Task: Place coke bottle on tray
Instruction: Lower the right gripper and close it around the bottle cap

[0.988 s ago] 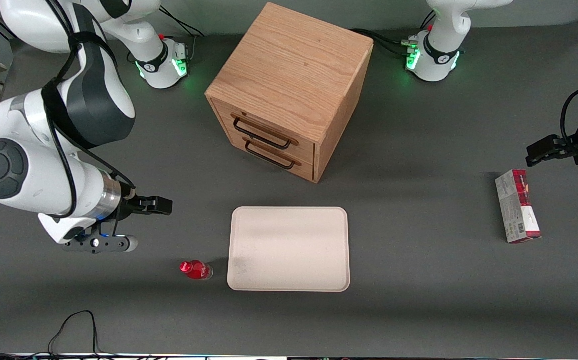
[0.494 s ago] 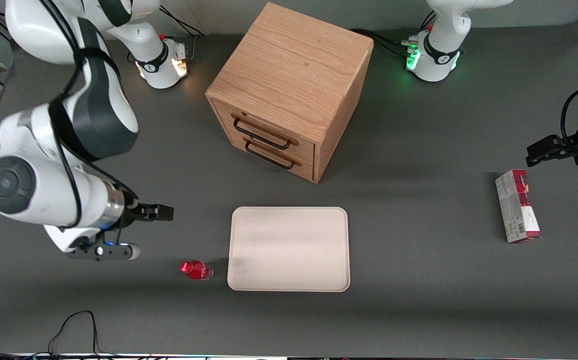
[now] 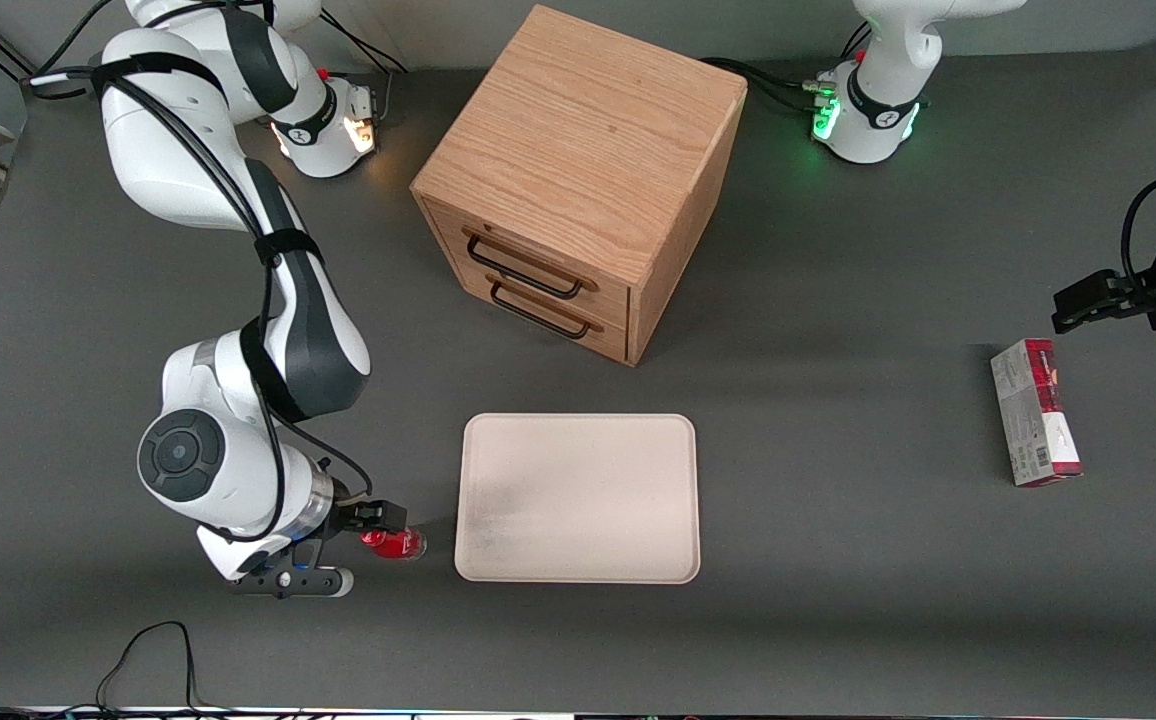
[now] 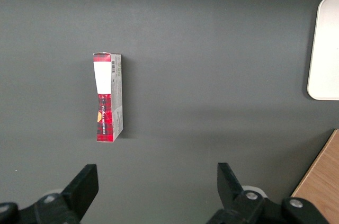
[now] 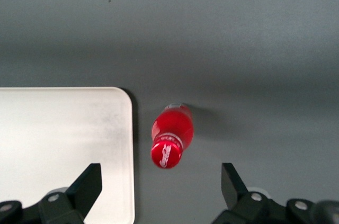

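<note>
The coke bottle (image 3: 400,544), small with a red cap and red label, stands on the dark table close beside the short edge of the cream tray (image 3: 578,497), toward the working arm's end. My right gripper (image 3: 374,517) hovers above it, open and empty, and partly covers the cap in the front view. In the right wrist view the bottle (image 5: 172,135) shows between the two widely spread black fingers (image 5: 89,182), a little ahead of the gripper (image 5: 160,187) and nearer the front camera. One rounded corner of the tray (image 5: 63,144) lies next to it.
A wooden two-drawer cabinet (image 3: 578,170) stands farther from the front camera than the tray. A red-and-grey carton (image 3: 1034,412) lies toward the parked arm's end and shows in the left wrist view (image 4: 108,97). A black cable (image 3: 153,650) lies near the table's front edge.
The right arm has swung down and toward the tray, bringing the gripper from well short of the bottle to right above it. The bottle and tray have not moved.
</note>
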